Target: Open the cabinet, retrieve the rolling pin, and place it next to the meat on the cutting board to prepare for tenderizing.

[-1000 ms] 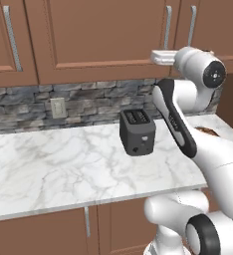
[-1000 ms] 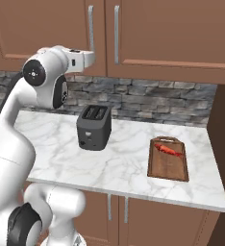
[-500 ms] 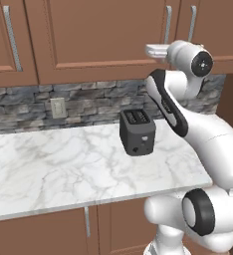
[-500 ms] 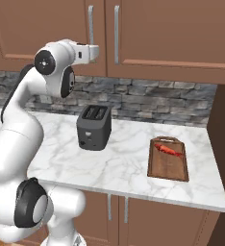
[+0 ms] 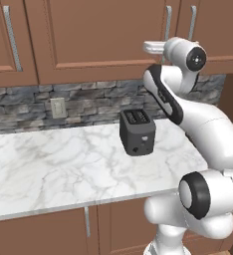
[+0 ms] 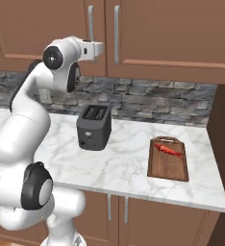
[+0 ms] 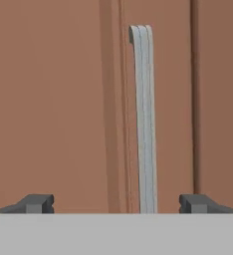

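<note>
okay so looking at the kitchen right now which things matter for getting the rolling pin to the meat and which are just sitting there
Part of the job:
cabinet, door shut
its handle, between the open fingers
gripper
cutting board
meat on the board

Just there:
toaster
wall outlet
marble counter

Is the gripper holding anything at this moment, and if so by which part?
Nothing is held. The gripper is open, its fingertips standing apart on either side of the cabinet's silver bar handle, not touching it.
</note>
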